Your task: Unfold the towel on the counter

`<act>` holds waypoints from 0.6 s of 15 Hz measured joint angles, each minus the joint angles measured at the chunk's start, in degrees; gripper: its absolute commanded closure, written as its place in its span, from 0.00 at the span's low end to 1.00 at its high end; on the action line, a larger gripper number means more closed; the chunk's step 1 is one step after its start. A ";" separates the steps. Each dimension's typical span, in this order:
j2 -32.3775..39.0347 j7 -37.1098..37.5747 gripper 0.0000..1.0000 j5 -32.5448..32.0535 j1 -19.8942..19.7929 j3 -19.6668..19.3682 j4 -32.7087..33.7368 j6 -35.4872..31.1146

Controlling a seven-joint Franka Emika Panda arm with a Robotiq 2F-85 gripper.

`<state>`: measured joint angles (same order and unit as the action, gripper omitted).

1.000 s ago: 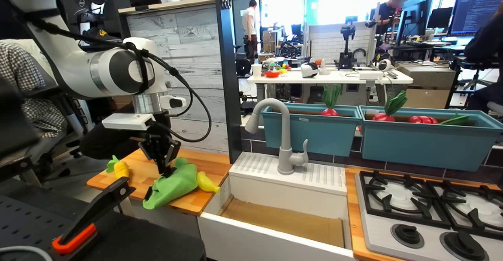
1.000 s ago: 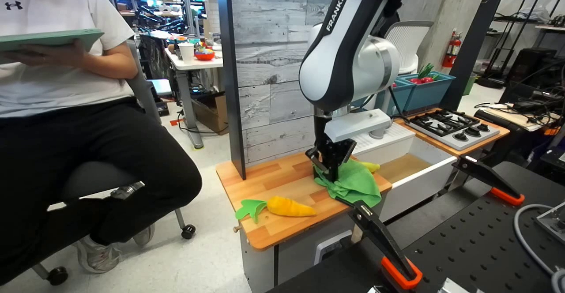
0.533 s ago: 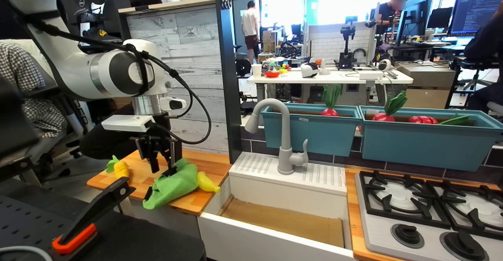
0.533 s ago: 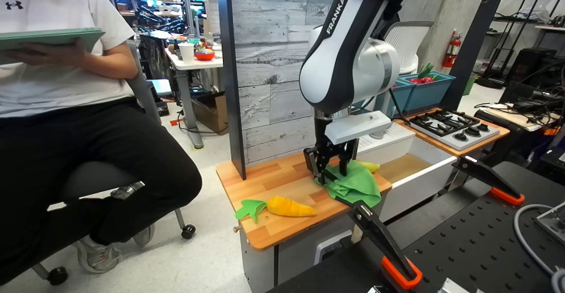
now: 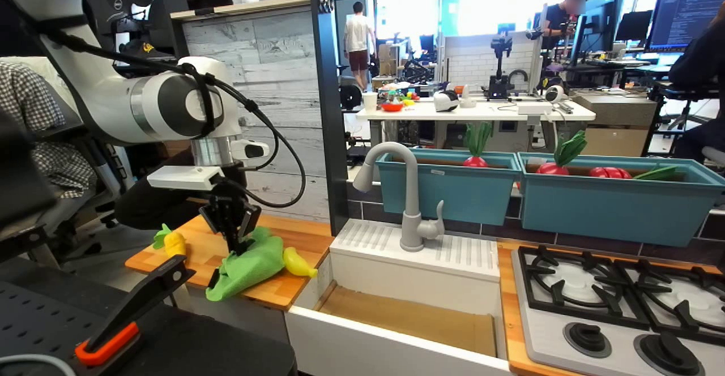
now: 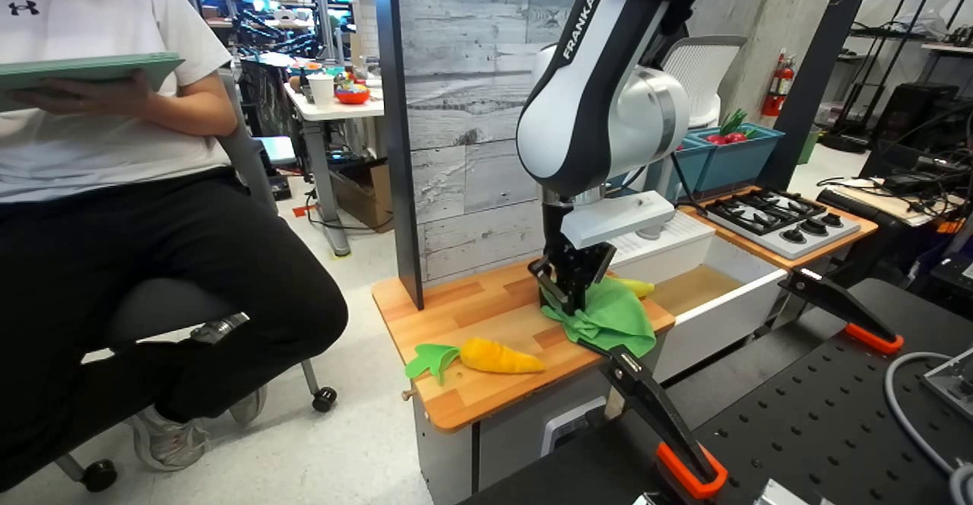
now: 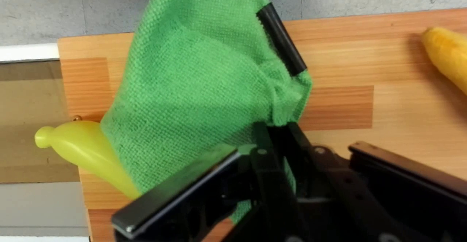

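Observation:
The green towel (image 5: 252,271) lies bunched and folded on the wooden counter (image 6: 471,307), its front part hanging over the counter's front edge. It also shows in an exterior view (image 6: 617,321) and in the wrist view (image 7: 204,85). A short black strip (image 7: 282,39) sits along one edge of it. My gripper (image 7: 277,127) points down at the towel, low over the counter, in both exterior views (image 5: 237,246). Its fingers are close together, with a small fold of towel between the tips. Part of the towel is hidden under the gripper.
A yellow banana-like toy (image 7: 87,143) touches the towel on the sink side. An orange toy carrot (image 6: 498,357) lies on the counter's other side. A black and orange clamp (image 6: 661,414) stands at the front edge. The white sink (image 5: 396,342) adjoins the counter.
My gripper's fingers stood close together one second ago, were spread apart half a second ago, and are now closed again at the towel. The towel and the arm have hardly moved.

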<state>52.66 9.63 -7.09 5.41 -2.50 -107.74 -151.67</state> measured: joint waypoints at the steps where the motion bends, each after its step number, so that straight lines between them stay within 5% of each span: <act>1: 0.00 -0.03 1.00 0.00 0.00 -0.01 0.00 0.00; 9: -0.04 -0.19 0.99 0.00 0.01 -0.04 0.06 -0.02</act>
<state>52.62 9.44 -7.09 5.42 -2.54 -107.69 -151.69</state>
